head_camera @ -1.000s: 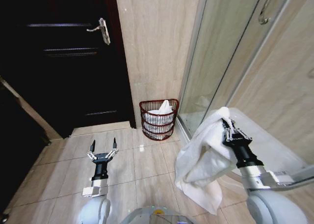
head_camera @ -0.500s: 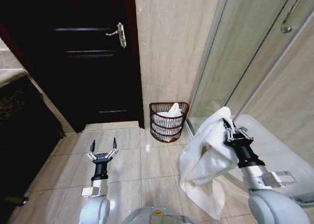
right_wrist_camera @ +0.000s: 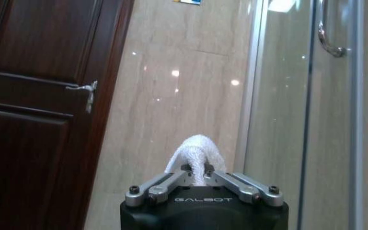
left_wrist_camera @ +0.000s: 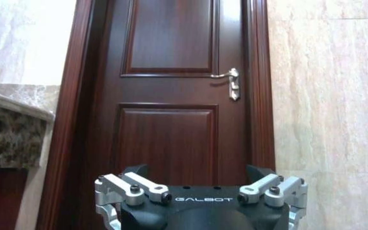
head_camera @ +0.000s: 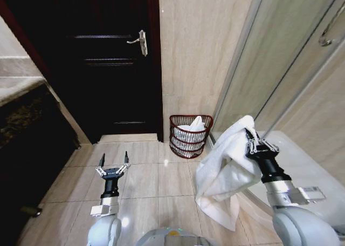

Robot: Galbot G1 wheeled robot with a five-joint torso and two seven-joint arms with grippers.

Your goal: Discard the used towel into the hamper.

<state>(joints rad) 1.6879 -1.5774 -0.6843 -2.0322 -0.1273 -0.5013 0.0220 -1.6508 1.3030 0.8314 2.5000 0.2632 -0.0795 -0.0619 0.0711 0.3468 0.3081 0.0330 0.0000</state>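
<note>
1. Right arm raised on the robot's right side, forearm angled up and forward, wrist above elbow.
2. Right gripper (head_camera: 252, 139) points forward; its fingers (right_wrist_camera: 171, 183) are pinched together on a fold of the white towel (head_camera: 225, 170), which hangs below the wrist.
3. Left arm held low on the robot's left, forearm reaching forward.
4. Left gripper (head_camera: 112, 165) points forward, fingers spread apart, holding nothing.
</note>
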